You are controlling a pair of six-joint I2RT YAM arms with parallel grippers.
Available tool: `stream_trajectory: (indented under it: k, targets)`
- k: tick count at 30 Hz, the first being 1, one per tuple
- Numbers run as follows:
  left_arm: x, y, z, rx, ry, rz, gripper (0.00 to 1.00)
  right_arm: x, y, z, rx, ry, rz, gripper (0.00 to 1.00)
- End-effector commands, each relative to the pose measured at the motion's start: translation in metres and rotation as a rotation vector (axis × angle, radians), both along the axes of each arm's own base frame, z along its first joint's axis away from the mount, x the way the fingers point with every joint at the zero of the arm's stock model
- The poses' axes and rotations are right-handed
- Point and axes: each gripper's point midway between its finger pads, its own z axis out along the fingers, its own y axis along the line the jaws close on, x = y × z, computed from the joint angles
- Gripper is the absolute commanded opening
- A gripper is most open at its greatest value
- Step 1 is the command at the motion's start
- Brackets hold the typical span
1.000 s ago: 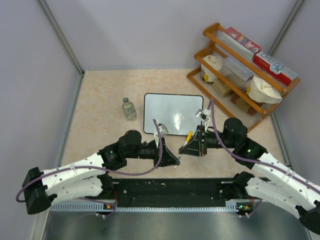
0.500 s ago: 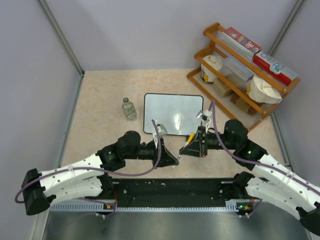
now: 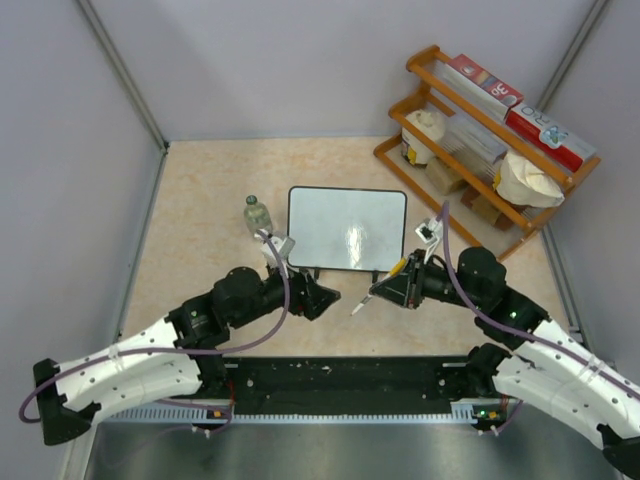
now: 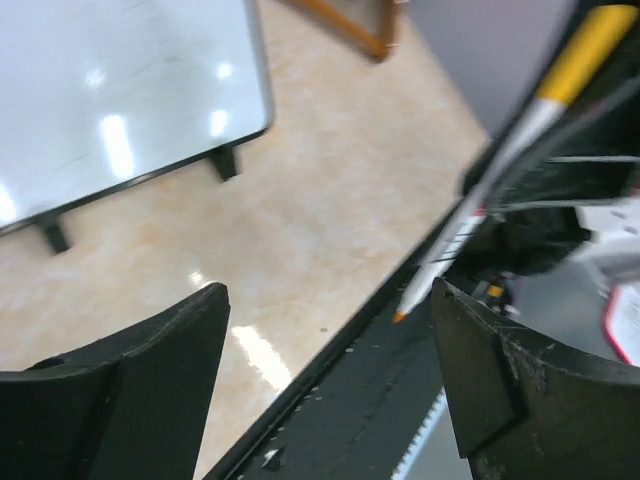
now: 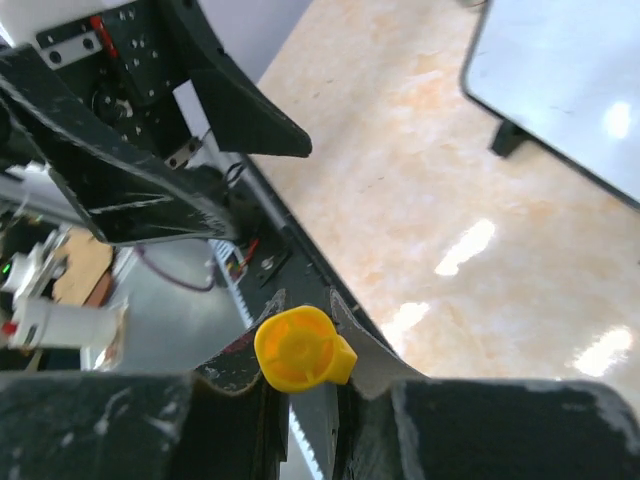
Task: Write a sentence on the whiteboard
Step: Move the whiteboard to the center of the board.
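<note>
Over on the left of the beige table (image 3: pixel 200 190) a small clear bottle (image 3: pixel 258 216) stands upright, just beside the left edge of the whiteboard (image 3: pixel 347 228). In front of the bottle the left gripper (image 3: pixel 322 298) hangs high over the tabletop, reaching in toward the middle. Its fingers (image 4: pixel 150 370) are spread wide apart with nothing between them; through the gap you see bare table and the black rail (image 3: pixel 340 375) that runs along the near edge.

The whiteboard sits in the middle of the table, beyond both grippers and touched by neither. Its black frame has rounded corners, its two small black feet are on the side nearest the arms, and the glossy white face throws back the room lights.

Just right of the left gripper, the right gripper (image 3: pixel 392 288) is clamped on a marker (image 3: pixel 380 288). The marker slants down and to the left: its yellow end sticks up behind the fingers, the white barrel runs through them, and the orange tip points at the table near the rail, short of the board. The tip is off the surface and near the open left fingers, though apart from them.

At the far right corner a wooden rack (image 3: pixel 440 60) holds boxes and pale bags.
</note>
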Motion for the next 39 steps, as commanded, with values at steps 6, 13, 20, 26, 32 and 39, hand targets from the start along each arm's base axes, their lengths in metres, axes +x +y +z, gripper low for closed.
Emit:
stream_trajectory:
  k: [6, 13, 20, 26, 32, 39]
  targets:
    - [0.064, 0.04, -0.087, 0.447, 0.169, 0.463, 0.89, 0.045, -0.039, -0.017, -0.11, 0.0, -0.34, 0.0]
    - [0.093, 0.031, -0.14, 0.608, 0.217, 0.497, 0.88, 0.059, -0.052, -0.033, -0.078, 0.071, -0.365, 0.0]
    - [0.107, 0.022, -0.174, 0.625, 0.236, 0.459, 0.83, 0.065, -0.064, -0.04, -0.023, 0.126, -0.332, 0.0]
    - [0.122, 0.021, -0.189, 0.646, 0.232, 0.477, 0.7, 0.064, -0.066, -0.043, -0.023, 0.123, -0.321, 0.0]
    - [0.133, 0.025, -0.208, 0.666, 0.269, 0.484, 0.56, 0.066, -0.066, -0.041, -0.028, 0.11, -0.321, 0.0]
    - [0.139, 0.023, -0.22, 0.69, 0.299, 0.463, 0.46, 0.066, -0.065, -0.046, -0.035, 0.118, -0.313, 0.0]
